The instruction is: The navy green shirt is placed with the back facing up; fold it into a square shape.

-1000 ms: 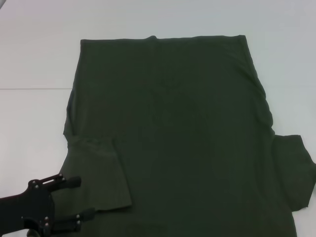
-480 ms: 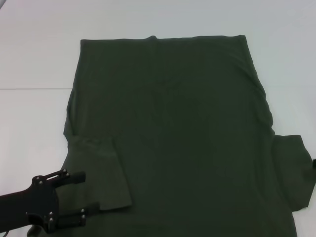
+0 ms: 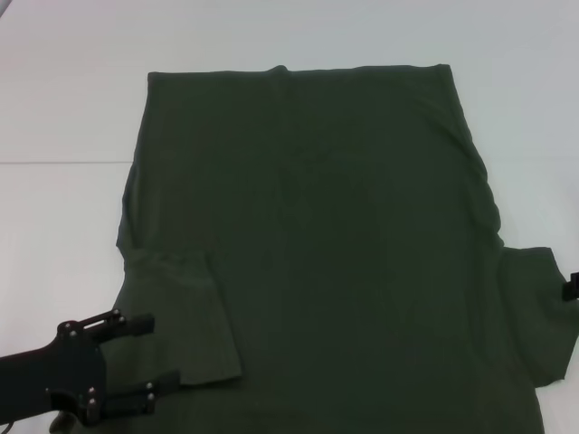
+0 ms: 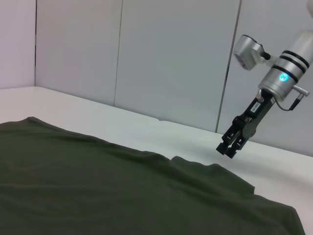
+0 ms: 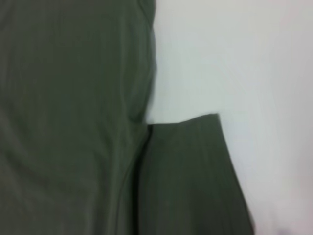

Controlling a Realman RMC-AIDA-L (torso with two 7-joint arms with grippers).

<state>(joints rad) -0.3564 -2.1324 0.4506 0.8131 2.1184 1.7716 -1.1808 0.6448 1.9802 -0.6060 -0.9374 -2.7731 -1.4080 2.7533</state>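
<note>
While navy green shirt lies flat, left end effector open; right end effector now open.

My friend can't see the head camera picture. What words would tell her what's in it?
A big dark green shirt lies flat on a white table, its left sleeve folded in over the body and its right sleeve sticking out. The left gripper sits open by the folded sleeve, and a bit of the right gripper peeks in beside the other sleeve.
</note>
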